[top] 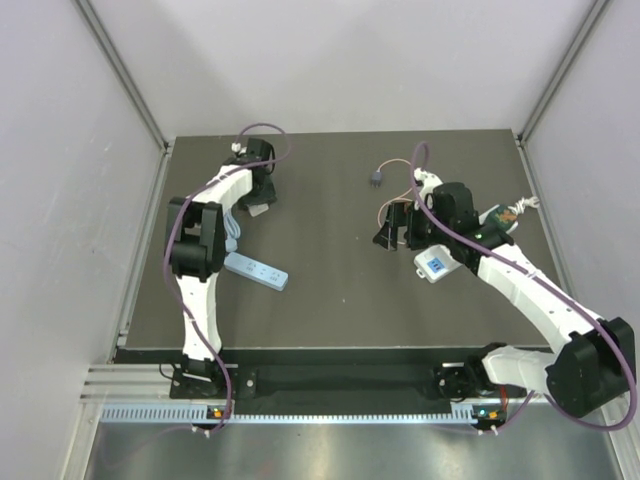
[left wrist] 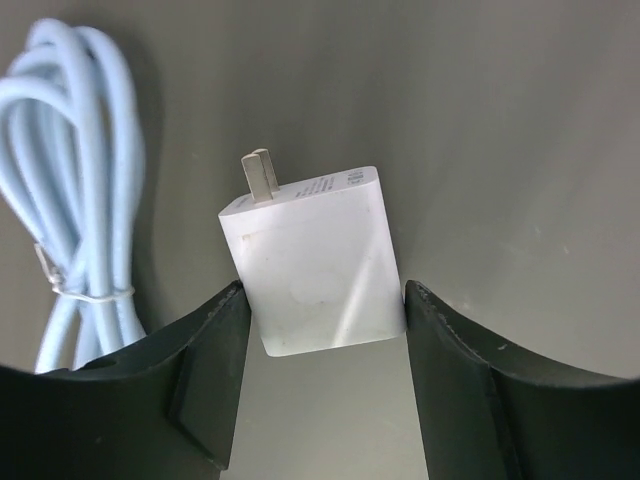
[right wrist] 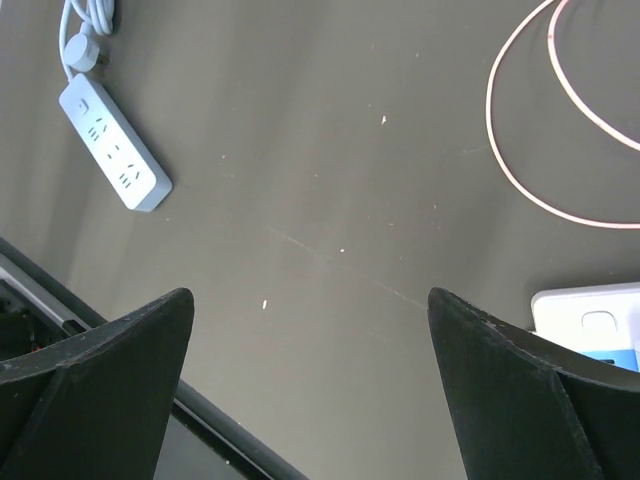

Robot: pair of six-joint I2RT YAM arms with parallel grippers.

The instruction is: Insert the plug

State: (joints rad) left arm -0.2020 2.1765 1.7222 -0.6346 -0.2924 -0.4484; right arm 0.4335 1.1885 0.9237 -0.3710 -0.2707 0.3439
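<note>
Open dark bench (top: 330, 240) stretches between the arms. A pale blue power strip (top: 256, 269) lies by the left arm. A white labelled box (top: 432, 264) and loops of thin pink cable (right wrist: 489, 105) crowd the wide-open right gripper (right wrist: 310, 295). A white cube-shaped adapter (left wrist: 315, 260) fills the left gripper (left wrist: 322, 290).

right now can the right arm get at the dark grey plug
Probably yes: the plug lies on bare table close to the open right gripper, with nothing standing between them. The gripper is not pointed at it, so it would likely need to turn.

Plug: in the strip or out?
Out. The plug lies on the table by the far edge, well apart from the strip, whose sockets show empty in the right wrist view.
</note>
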